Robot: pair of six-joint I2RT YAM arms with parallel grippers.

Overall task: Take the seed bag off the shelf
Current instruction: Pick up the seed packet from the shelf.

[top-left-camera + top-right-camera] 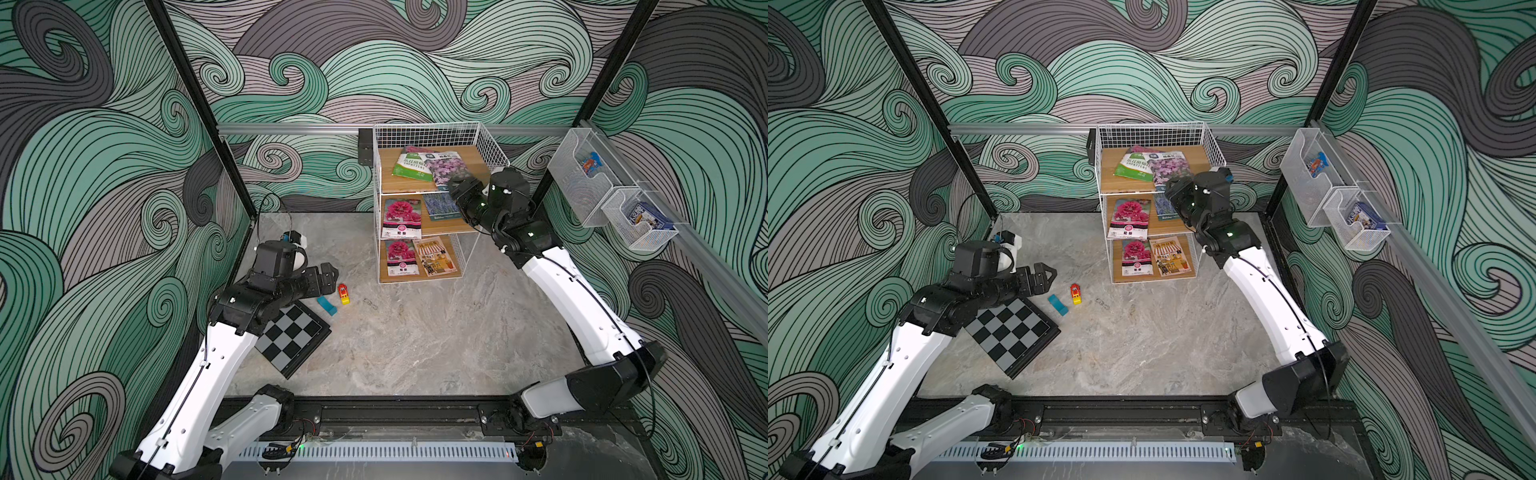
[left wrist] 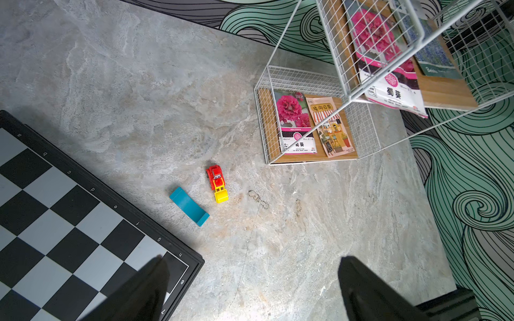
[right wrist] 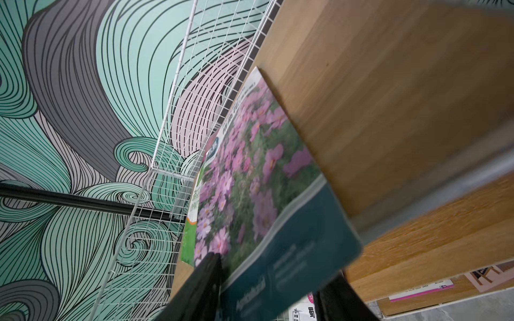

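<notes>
The shelf (image 1: 428,133) (image 1: 1150,133) stands at the far side of the table (image 1: 415,340), right of centre. The seed bag (image 1: 446,168) (image 1: 1169,168) with the purple flowers lies face up on the top board, on the right half. Its long axis runs far to near, slanting a little to the right at the near end. The title end points to the far wire wall and the teal band points to the near edge. Its left edge overlaps a green packet (image 1: 411,168).

In the right wrist view the bag (image 3: 250,180) rests on the top board (image 3: 389,97), and its teal end juts past the board's front edge. The right end effector (image 1: 453,187) (image 1: 1169,187) (image 3: 274,266) is at that near end. Its fingers (image 3: 205,278) stand apart with the teal end between them, and one tip is against the flowered face. The gap is much wider than the thin bag, so the bag is not clamped.

The left end effector (image 1: 328,274) (image 1: 1046,274) (image 2: 253,264) hangs over the left of the table, well apart from the shelf, with its fingers spread wide and holding nothing. Beside it lie a chessboard (image 1: 291,336), a blue block (image 1: 327,305) and a red and yellow toy digger (image 1: 343,293).

The middle board holds a pink-flower packet (image 1: 401,216) and a lavender packet (image 1: 440,205). The bottom board holds another pink-flower packet (image 1: 401,257) and an orange shopfront packet (image 1: 436,255).
</notes>
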